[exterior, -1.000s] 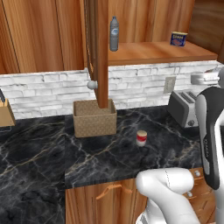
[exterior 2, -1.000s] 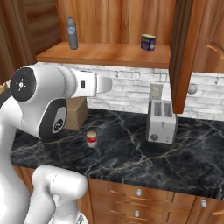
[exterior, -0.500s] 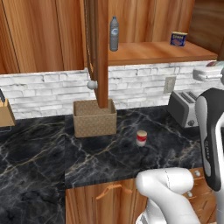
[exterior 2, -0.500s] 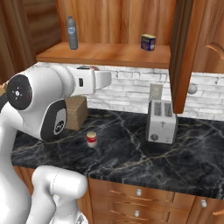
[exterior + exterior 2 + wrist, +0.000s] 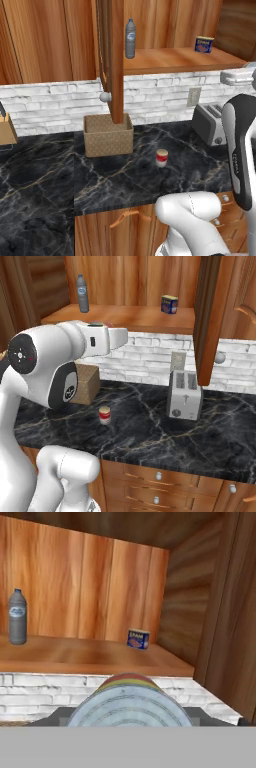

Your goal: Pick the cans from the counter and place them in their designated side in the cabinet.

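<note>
- Now carrying the grey-topped can (image 5: 129,704), clamped in the pincer, toward the cabinet shelf (image 5: 95,652).
- Red can (image 5: 161,157) left waiting on the bench (image 5: 55,175).

The black marble counter (image 5: 45,185) carries a woven basket (image 5: 108,136) toward the wall, a red can (image 5: 161,157) just at its four o'clock, and a toaster (image 5: 210,124) off at three o'clock. A knife block (image 5: 6,131) sits at nine o'clock. Above, the cabinet shelf (image 5: 170,60) bears a grey bottle (image 5: 130,39) and, well apart at three o'clock, a blue tin (image 5: 203,44).
</note>
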Tool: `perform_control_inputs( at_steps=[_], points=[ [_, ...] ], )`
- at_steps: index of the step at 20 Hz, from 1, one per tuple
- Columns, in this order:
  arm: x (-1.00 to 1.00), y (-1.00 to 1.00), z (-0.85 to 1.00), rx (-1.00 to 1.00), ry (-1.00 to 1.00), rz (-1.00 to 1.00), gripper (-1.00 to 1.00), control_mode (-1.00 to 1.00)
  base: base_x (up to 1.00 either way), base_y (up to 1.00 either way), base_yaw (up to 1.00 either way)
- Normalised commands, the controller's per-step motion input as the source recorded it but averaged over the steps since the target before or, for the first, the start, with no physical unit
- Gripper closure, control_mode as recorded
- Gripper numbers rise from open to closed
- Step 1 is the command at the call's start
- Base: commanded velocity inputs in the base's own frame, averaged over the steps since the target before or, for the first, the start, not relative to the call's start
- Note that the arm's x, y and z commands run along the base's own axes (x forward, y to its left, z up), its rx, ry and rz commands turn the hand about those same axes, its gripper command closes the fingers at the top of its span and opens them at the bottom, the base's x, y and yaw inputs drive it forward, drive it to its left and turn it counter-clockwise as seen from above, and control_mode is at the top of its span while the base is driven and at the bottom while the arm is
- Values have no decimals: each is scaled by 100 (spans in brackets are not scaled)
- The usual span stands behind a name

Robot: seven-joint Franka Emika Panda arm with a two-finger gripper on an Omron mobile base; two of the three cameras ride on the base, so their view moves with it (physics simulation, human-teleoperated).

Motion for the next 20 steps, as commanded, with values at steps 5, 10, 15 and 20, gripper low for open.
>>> perform_control_inputs(
  at_steps=[5,10,15,20],
  points=[
    [15,0,10,0,8,0,100,-100,0,0,0],
    [27,-3,0,0,5,0,100,-100,0,0,0],
    [21,-9,0,0,1,0,100,-100,0,0,0],
    [26,-8,0,0,3,0,100,-100,0,0,0]
  ],
)
